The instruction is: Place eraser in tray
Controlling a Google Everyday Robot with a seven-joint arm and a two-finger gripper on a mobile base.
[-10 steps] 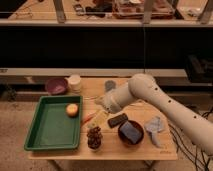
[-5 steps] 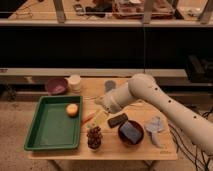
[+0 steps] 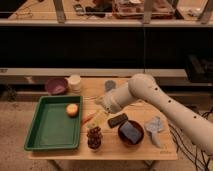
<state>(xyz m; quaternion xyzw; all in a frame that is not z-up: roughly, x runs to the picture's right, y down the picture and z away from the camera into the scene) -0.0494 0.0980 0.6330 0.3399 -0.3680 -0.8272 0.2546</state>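
Gripper [image 3: 101, 104] low over table, just left of eraser [image 3: 118, 120]; open or closed: can't tell.
Eraser lies on tabletop, outside tray [image 3: 51, 129]; grasp and transfer both left to do.

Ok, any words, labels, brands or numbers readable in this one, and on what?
No text can be read anywhere.
boxes on the top shelf: any print is too blurred to read.
tray, eraser, white tub: no marks visible.
The tool hangs over the table, between tray and eraser.
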